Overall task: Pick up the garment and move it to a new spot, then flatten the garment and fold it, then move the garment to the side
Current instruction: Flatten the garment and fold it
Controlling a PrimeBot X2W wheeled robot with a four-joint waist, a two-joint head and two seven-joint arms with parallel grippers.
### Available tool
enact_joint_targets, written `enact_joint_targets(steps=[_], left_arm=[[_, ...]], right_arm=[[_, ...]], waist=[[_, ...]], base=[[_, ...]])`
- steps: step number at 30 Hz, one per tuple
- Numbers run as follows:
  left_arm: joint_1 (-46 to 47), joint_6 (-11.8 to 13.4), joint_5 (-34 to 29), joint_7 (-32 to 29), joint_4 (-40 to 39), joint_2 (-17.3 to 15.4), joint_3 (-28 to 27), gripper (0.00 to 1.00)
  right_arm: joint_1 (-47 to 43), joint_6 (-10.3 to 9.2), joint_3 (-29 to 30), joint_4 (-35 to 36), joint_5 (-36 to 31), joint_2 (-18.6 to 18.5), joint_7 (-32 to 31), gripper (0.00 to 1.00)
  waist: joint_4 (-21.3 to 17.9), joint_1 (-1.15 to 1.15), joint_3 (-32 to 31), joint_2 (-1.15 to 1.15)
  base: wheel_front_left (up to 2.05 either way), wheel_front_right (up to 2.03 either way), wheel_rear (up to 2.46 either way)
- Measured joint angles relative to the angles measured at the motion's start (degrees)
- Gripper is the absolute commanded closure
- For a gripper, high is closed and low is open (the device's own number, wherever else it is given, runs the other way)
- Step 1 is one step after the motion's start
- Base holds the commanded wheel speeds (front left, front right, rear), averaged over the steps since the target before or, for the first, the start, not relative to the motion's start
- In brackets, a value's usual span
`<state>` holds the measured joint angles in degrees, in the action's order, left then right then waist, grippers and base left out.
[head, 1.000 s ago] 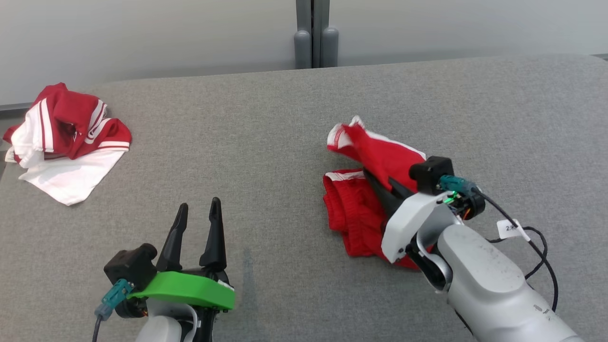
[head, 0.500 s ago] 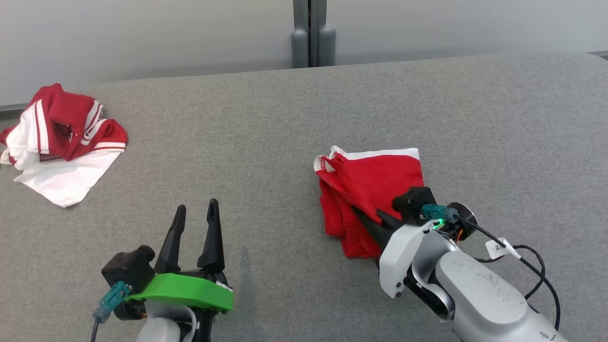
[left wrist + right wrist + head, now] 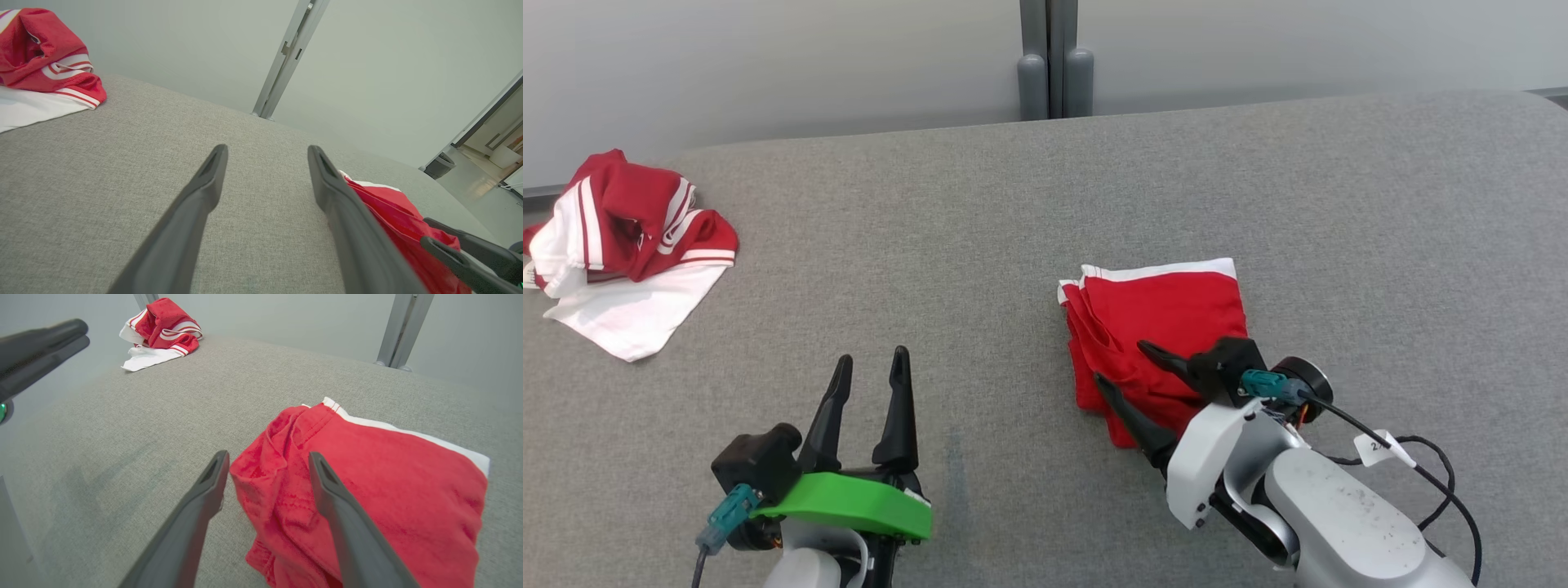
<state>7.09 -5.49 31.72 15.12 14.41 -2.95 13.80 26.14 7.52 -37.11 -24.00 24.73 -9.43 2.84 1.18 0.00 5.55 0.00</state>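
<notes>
Garment (image 3: pixel 1168 314) looks soft, light and floppy, so we would pinch its thick, bunched edge. Our right pincer (image 3: pixel 1121 363) hangs wide open over it, empty.

By rt arm (image 3: pixel 1339 510), white cable tag (image 3: pixel 1374 447) reads "2" + more chars, too small to make out.

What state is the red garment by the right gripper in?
Folded: the red garment lies as a compact rectangle, layered edges stacked along its left side.

garment (image 3: pixel 1168 314) on table (image 3: pixel 931 245), centre-right | clothes pile (image 3: pixel 629 245) far left edge
</notes>
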Motion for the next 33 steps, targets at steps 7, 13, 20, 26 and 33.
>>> enact_joint_targets(steps=[7,13,20,26,33], left_arm=[[-0.65,0.0,-1.71,0.0,0.29,0.04,0.62,0.0],[-1.09,0.0,-1.93,0.0,0.29,0.05,1.19,0.0],[-1.1,0.01,-1.86,0.0,0.47,0.09,2.48,0.0],[-1.1,0.04,-1.81,0.0,0.8,0.09,2.44,0.0],[-1.1,0.04,-1.81,0.0,0.9,0.09,2.31,0.0]], right_arm=[[-1.53,0.0,4.93,2.94,-0.21,0.19,1.79,0.0],[-2.03,0.0,12.51,3.48,-2.99,0.41,3.83,0.0],[-1.14,0.0,17.09,-3.34,-12.51,-0.58,4.97,1.0],[-1.16,0.0,15.66,-9.91,-15.13,1.43,6.27,1.0],[0.58,0.01,8.62,-14.14,-14.06,4.47,7.7,1.0]], waist=[[-0.13,0.0,-1.15,0.0],[-0.04,0.0,-1.5,0.0],[1.12,0.0,-1.35,0.0],[2.6,0.0,-1.11,0.0],[3.41,0.0,-0.81,0.0]], base=[[0.0,0.0,0.0],[0.0,0.0,0.0],[0.0,0.0,0.0],[0.0,0.0,0.0],[0.0,0.0,0.0]])
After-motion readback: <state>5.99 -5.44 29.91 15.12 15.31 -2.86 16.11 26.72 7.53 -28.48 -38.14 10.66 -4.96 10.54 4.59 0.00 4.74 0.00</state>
